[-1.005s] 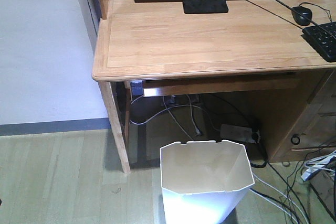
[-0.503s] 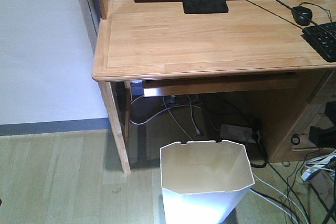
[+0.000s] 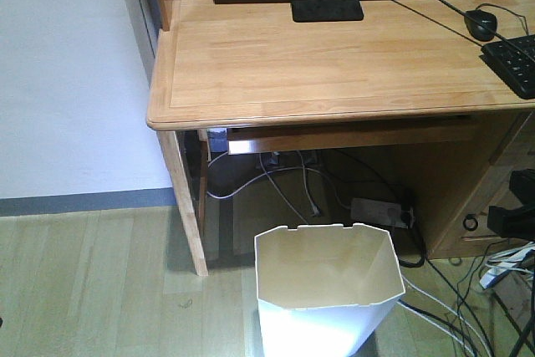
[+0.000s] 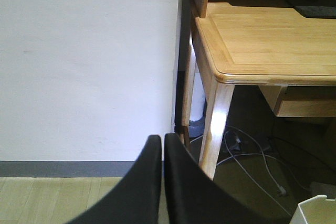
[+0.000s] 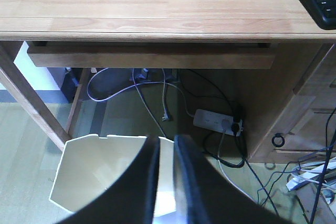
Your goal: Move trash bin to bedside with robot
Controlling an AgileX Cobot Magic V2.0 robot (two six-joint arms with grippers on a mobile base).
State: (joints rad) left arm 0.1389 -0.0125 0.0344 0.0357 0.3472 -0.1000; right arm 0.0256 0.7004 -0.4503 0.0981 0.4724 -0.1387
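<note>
Pale plank floor is running up to a white wall with a grey skirting strip. A light wooden counter is standing beside that wall. On the counter, a black keyboard and a black mouse are lying at the right, and a flat black stand base is sitting at the back. Underneath, loose cables are trailing over the floor around a white power strip.

The trash bin is standing upright on the floor in front of the counter, just right of its left front leg, with its notched rim opening upward. The right gripper is hanging higher than the bin and looking down on it. Its black fingers are overlapping the right part of the opening in the wrist view and are touching nothing. They are sitting close together with only a thin slit between them, gripping nothing. The left gripper is hovering well to the left of the bin, facing the wall and the counter's corner leg. Its fingers are nearly touching and are holding nothing.

The bin's base is running off the bottom of the front view. Only one white corner of the bin is showing in the left wrist view. The right gripper's fingers are covering part of its near rim. A dark shape at the right edge of the front view is too cut off to identify.
</note>
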